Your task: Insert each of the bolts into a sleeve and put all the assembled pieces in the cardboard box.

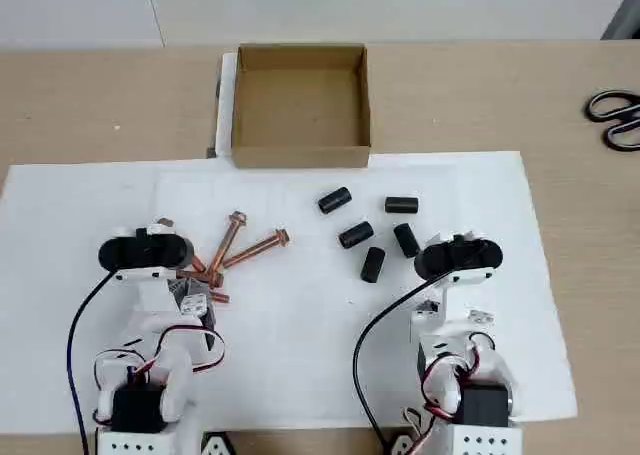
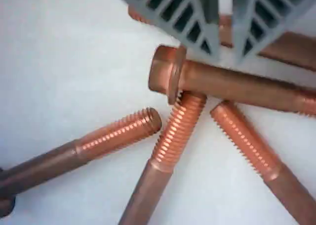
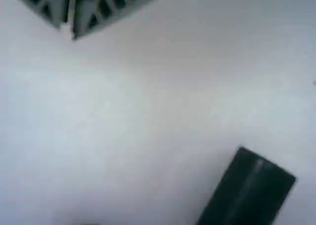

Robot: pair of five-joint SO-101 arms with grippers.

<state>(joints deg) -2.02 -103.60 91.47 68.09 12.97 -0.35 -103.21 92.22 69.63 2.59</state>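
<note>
Several copper bolts (image 1: 243,245) lie fanned out on the white sheet, left of centre. My left gripper (image 2: 226,52) hangs just above one bolt (image 2: 232,86) of that pile, shut but for a thin slit and holding nothing. From above it shows folded low beside the bolts (image 1: 192,293). Several black sleeves (image 1: 372,233) are scattered right of centre. My right gripper (image 3: 72,29) is shut and empty over bare paper, with one sleeve (image 3: 247,190) a short way off. The open cardboard box (image 1: 300,155) stands at the back centre.
A white paper sheet (image 1: 300,355) covers the near table. Scissors (image 1: 615,120) lie at the far right on the wooden top. A grey object (image 1: 222,95) leans against the box's left side.
</note>
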